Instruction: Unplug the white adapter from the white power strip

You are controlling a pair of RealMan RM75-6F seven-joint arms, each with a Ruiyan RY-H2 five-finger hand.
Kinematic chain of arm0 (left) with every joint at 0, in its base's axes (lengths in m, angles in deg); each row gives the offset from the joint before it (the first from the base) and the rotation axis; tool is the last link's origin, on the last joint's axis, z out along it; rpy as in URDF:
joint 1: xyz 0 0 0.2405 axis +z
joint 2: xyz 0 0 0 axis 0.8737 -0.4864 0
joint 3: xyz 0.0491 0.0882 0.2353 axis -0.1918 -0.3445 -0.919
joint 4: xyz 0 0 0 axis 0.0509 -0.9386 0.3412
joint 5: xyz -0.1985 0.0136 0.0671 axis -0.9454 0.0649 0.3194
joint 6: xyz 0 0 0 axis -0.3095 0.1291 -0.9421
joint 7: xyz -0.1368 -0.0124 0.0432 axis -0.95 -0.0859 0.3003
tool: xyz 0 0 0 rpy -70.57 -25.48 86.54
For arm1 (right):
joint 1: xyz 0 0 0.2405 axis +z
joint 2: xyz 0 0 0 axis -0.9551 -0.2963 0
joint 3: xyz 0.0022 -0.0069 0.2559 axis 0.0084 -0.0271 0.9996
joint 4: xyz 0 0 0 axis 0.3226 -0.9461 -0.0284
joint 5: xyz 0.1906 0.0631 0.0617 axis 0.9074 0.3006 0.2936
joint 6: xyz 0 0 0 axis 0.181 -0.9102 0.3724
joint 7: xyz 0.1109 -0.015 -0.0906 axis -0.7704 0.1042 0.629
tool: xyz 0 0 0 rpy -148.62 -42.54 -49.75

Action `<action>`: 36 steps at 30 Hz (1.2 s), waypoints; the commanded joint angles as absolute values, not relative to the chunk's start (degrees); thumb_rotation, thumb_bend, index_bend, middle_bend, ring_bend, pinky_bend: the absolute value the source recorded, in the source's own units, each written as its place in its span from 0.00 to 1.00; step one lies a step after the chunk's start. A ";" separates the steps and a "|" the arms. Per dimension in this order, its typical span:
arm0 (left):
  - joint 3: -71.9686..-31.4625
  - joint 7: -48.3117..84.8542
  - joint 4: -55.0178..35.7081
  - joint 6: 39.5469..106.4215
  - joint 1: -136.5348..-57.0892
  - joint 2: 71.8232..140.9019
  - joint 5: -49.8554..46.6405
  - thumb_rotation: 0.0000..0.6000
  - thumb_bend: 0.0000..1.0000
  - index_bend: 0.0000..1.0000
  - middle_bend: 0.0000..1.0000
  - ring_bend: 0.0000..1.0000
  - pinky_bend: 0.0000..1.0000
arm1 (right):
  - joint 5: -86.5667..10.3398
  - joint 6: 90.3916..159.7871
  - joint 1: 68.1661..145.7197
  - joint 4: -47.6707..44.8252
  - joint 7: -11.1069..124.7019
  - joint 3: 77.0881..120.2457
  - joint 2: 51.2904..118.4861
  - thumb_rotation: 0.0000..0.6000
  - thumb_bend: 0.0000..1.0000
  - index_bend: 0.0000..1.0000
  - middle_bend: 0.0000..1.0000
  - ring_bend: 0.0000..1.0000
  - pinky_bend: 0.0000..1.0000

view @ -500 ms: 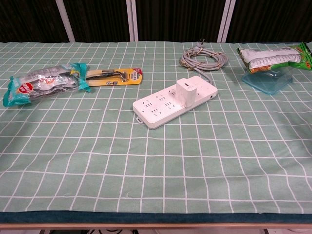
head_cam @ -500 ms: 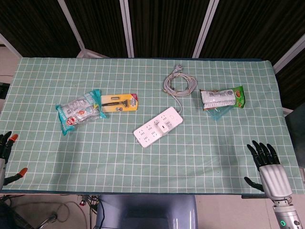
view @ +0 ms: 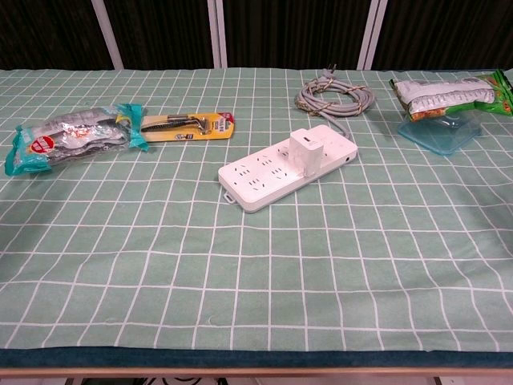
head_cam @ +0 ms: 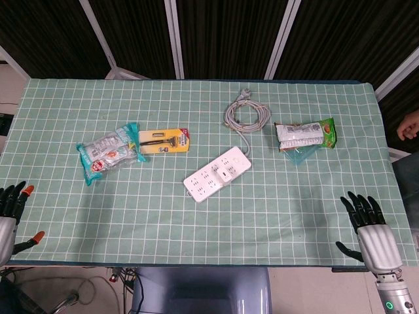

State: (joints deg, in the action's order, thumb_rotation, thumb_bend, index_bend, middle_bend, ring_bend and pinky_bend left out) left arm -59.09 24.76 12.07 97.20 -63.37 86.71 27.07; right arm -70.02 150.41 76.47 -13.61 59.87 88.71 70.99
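Dark panelled walls with pale metal uprights back a table [head_cam: 78,255] draped in a green cloth ruled with white squares, seen from above in the head view and from the near edge in the chest view.

Near the centre of the frame the white power strip [head_cam: 217,174] lies at a slant, its lower end toward the left. The white adapter [head_cam: 224,173] stands plugged into the strip's upper-right half, rising clearly above it in the chest view [view: 305,152]. A grey cable leaves the strip's upper end and gathers into a coiled cord [head_cam: 246,117] just above it, the plug lying loose at the top of the coil.

At left, a clear snack packet with teal ends [head_cam: 109,152] rests on the cloth; just beside it to the right is a yellow blister card holding a razor [head_cam: 163,140]. At right, a silver and green packet [head_cam: 304,134] sits on top of a clear blue plastic tray [head_cam: 301,154].

At the lower left corner of the head view, the left hand [head_cam: 8,219] shows only in part at the frame's edge, over the table's near side, dark fingers with orange tips spread and holding nothing. At the lower right, the right hand [head_cam: 368,230] hovers at the table's near edge, fingers fanned apart and empty, well away from the strip. Neither hand appears in the chest view. A person's hand [head_cam: 408,124] enters at the right edge of the frame, beyond the table.
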 commanded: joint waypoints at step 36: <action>-48.84 58.05 13.30 54.42 -101.83 114.46 4.88 1.00 0.50 0.10 0.03 0.00 0.09 | -57.59 134.92 89.04 -28.89 74.55 99.13 66.90 1.00 0.17 0.00 0.00 0.00 0.00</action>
